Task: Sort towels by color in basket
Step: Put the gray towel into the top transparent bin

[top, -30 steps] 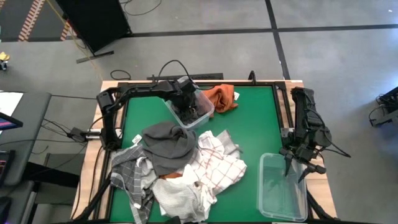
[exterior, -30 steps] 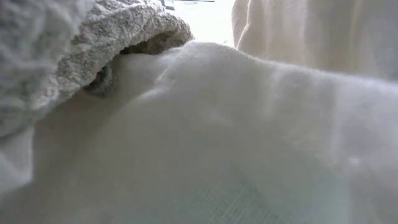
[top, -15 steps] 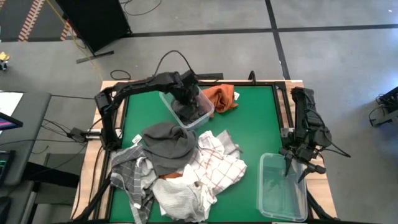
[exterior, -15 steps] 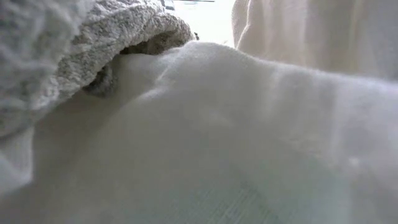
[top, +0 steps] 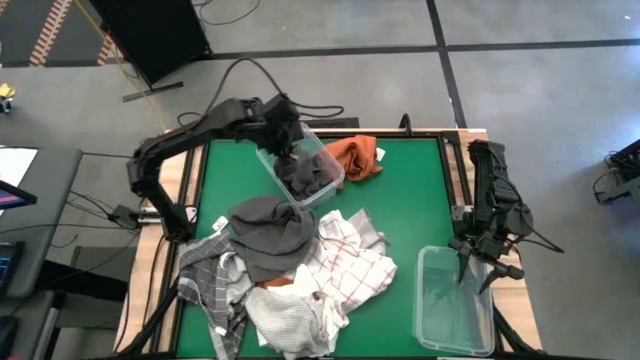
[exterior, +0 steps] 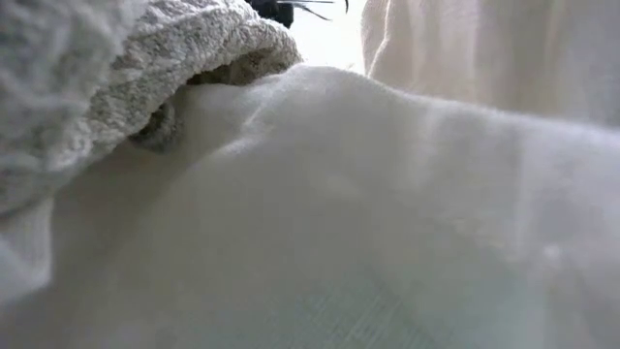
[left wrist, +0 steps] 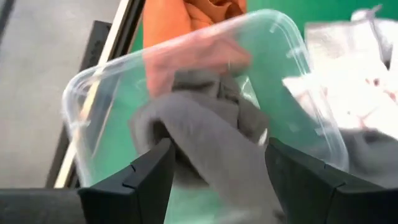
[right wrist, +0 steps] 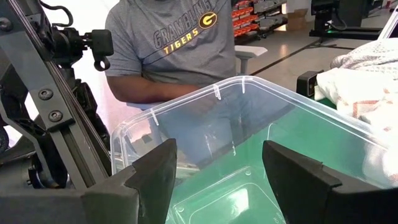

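Left gripper point(left wrist: 214, 171) hangs with fingers spread wide above the clear bin point(top: 270, 165), where a dark grey towel point(top: 308, 175) lies loose. Right gripper point(right wrist: 214, 168) waits, open, over the other bin point(top: 490, 330). Remaining towels point(top: 290, 265) sit heaped on the table point(top: 410, 200).

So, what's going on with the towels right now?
Left gripper open above clear plastic bin, dark grey towel inside. Right gripper open, waiting by empty clear bin. Rust-orange towel beside the bin, pile unsorted.
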`<state>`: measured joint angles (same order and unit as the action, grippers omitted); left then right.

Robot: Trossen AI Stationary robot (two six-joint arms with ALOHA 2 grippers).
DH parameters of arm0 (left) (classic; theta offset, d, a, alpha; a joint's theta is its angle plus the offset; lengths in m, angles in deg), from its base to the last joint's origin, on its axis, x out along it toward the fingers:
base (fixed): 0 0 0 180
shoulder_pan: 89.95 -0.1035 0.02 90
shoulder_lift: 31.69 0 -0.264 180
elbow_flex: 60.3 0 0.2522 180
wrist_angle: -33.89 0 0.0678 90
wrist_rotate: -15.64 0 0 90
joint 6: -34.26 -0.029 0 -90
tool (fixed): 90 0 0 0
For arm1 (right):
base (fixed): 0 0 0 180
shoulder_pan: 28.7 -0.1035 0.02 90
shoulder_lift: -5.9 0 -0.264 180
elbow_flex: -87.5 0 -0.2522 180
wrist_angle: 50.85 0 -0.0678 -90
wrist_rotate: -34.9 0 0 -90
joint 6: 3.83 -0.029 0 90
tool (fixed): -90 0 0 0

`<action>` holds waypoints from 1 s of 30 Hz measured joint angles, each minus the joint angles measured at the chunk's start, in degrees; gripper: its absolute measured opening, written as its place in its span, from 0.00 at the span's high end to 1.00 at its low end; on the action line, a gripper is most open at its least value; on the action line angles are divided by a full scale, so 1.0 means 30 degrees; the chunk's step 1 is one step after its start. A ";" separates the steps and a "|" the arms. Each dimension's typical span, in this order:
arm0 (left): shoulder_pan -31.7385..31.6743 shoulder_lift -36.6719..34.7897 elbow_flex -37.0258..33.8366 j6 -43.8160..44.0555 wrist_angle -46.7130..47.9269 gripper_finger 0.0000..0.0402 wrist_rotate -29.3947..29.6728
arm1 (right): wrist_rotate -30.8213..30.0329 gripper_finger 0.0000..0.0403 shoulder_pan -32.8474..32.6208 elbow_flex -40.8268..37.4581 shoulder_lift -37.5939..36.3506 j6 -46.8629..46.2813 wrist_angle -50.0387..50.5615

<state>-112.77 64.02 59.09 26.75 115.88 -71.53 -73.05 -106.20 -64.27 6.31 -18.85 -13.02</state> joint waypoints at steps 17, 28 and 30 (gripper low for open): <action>0.7125 -0.4926 -1.1409 0.4225 -0.4153 0.41 0.0632 | -0.0002 0.34 0.0003 -0.0001 0.0000 -0.0006 -0.0003; 0.9933 -0.5022 -1.8749 0.5796 -1.2385 0.30 0.2167 | -0.0003 0.34 -0.0002 -0.0002 0.0000 -0.0003 -0.0005; 0.9988 -0.4997 -1.9539 0.5870 -1.3437 0.26 0.2726 | -0.0007 0.34 -0.0001 -0.0003 0.0000 -0.0001 0.0010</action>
<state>-82.81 49.03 0.47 44.36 75.57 -63.36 -73.07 -106.21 -64.28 6.31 -18.86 -12.99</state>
